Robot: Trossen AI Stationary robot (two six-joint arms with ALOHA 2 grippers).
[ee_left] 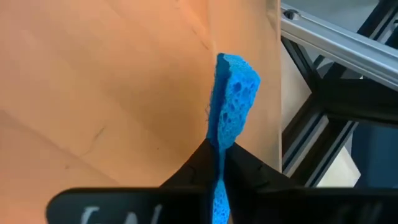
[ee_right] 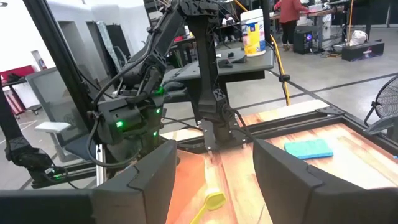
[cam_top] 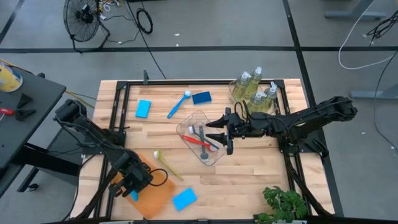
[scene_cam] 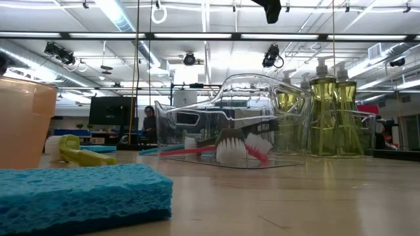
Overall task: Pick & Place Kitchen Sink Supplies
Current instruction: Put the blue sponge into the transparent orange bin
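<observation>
My left gripper (cam_top: 132, 188) is at the near left over the orange bin (cam_top: 155, 196), shut on a blue sponge (ee_left: 233, 99). Three more blue sponges lie flat on the table: one (cam_top: 185, 198) beside the bin and two (cam_top: 143, 109) (cam_top: 201, 98) at the far side. A blue brush (cam_top: 179, 104) and a yellow-green brush (cam_top: 168, 165) lie on the wood. Red and grey brushes lie in a clear tub (cam_top: 202, 138). Soap bottles (cam_top: 255, 87) stand in another tub. My right gripper (ee_right: 211, 180) hovers open above the first tub's right side. My left gripper pinches the blue sponge between its two fingers across the flat faces, near one end (ee_left: 219, 152), where the foam is squeezed thin. The fingers slant down from above. The sponge stands on edge beyond the fingertips over the bin; whether its far end touches the bin I cannot tell.
A black frame (cam_top: 118, 106) borders the wooden table top. A green plant (cam_top: 283, 205) stands at the near right corner. Bare wood lies between the bin and the plant.
</observation>
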